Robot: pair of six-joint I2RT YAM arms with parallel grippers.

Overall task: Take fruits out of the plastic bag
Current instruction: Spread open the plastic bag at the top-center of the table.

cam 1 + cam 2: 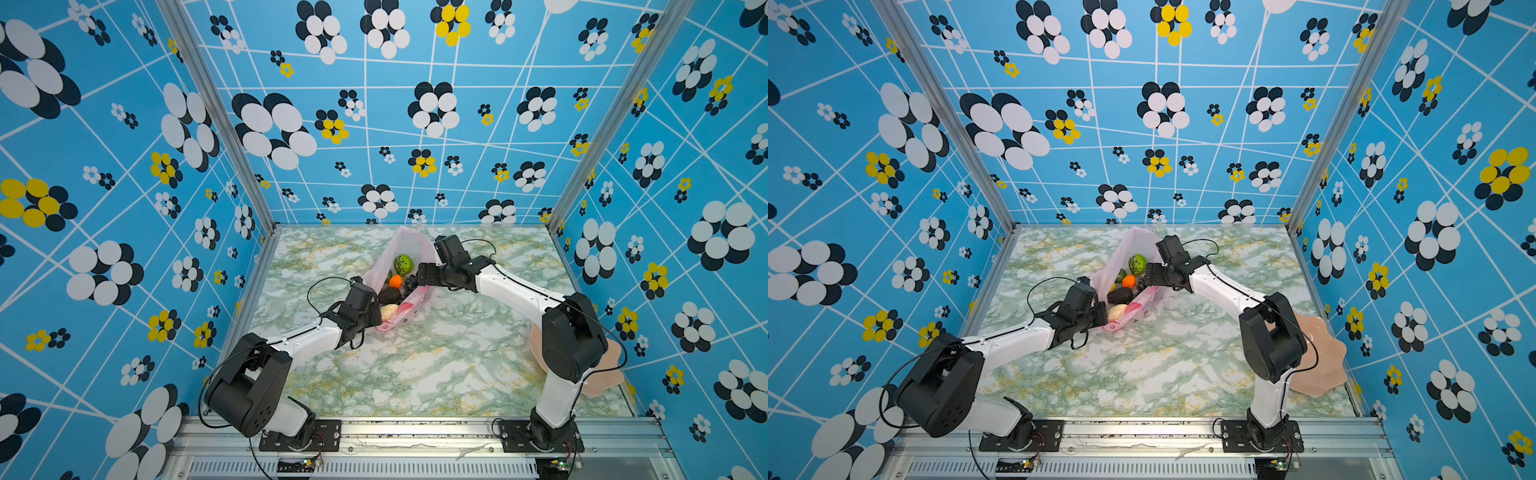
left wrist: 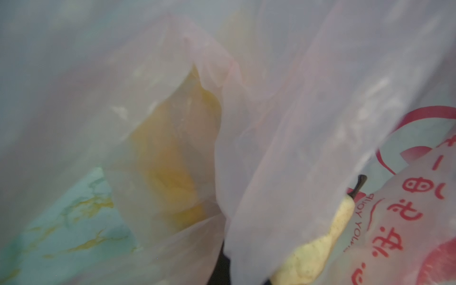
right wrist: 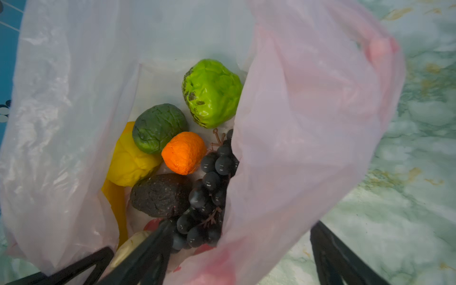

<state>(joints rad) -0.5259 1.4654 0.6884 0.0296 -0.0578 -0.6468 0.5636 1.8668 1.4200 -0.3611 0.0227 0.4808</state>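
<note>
The bag (image 1: 401, 245) lies toward the far middle of the marble desk (image 1: 415, 374), mouth gaping upward, with the fruits (image 1: 1128, 281) all inside it. In both top views the lumpy bright green fruit sits farthest back. Nearer comes the orange (image 1: 395, 281), with the grapes (image 1: 410, 284) just beside it on the right arm's (image 1: 511, 291) side. The avocado (image 1: 389, 296) is nearer again, and the pale piece (image 1: 389, 311) is nearest, half under red-printed film. The right wrist view looks down into the mouth. There a dark lime (image 3: 159, 128) touches the orange and rests on the lemon (image 3: 130, 162), and a banana (image 3: 117, 204) runs along the bag's wall beside the avocado. The right gripper (image 1: 422, 275) is at the bag's rim, its jaws released and spread wide, grasping nothing. One of its fingers (image 3: 158, 241) reaches inside with its tip against the lowest grapes. The other is outside over bare desk, and the pink wall hangs between them. The left gripper (image 1: 375, 318) presses against the bag's near edge beside the pale piece, jaws clenched. Whether film is pinched between them I cannot tell. Its wrist view is filled with blurred film close up, with the pale piece, its dark stem and some red print showing. A peach plate (image 1: 606, 374) lies at the desk's near corner, partly hidden by the right arm and well apart from the bag.
</note>
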